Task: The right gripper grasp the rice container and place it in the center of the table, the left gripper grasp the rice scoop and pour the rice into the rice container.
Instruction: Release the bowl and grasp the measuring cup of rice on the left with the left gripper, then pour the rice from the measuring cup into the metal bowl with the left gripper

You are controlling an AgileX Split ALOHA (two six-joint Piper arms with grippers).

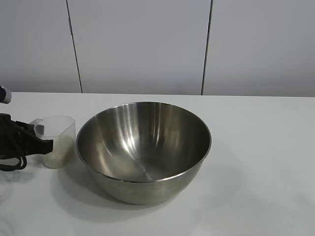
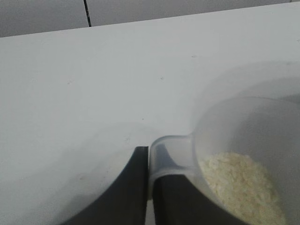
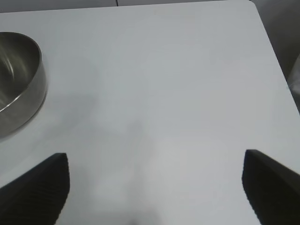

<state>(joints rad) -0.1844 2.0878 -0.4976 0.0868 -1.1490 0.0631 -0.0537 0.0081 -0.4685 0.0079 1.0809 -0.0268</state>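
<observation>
Rice container: mid-table, empty.
Rice scoop: just left of it, holding rice.
Left gripper: jaws clamped on scoop handle.
Right gripper: jaws wide apart, holding nothing.

a bare test lab — plain white table, blank grey panelled wall behind
</observation>
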